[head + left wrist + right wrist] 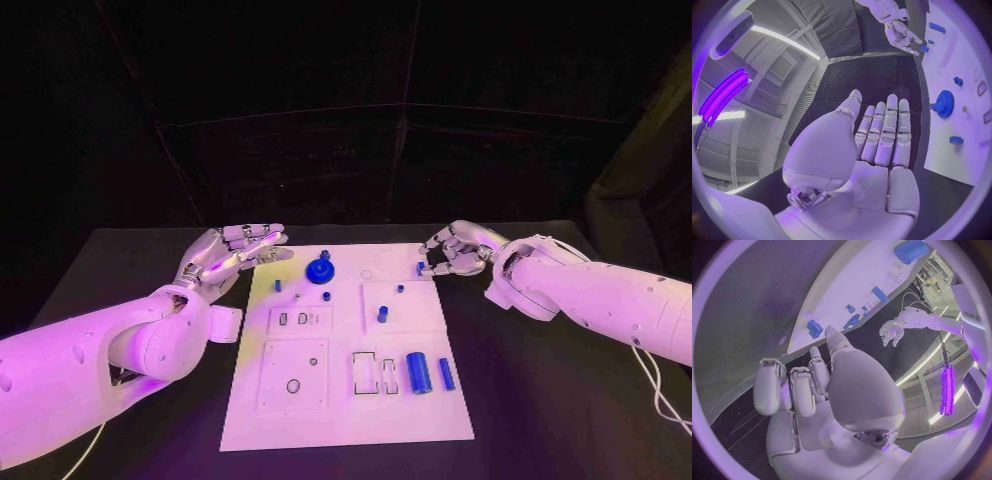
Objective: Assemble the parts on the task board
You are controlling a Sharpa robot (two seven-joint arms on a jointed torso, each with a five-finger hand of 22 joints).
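The white task board (346,400) lies in the middle of the frame, small blue parts spread out, probably so each is easy to grab. The right hand (450,252), upper right, hovers beside a small blue peg (420,268) at the board's edge. The left hand (238,250), upper left, has straight fingers holding nothing.

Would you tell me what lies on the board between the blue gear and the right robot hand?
In the head view, circle outlines on the white task board and a small blue peg lie between the blue gear and the right robot hand.
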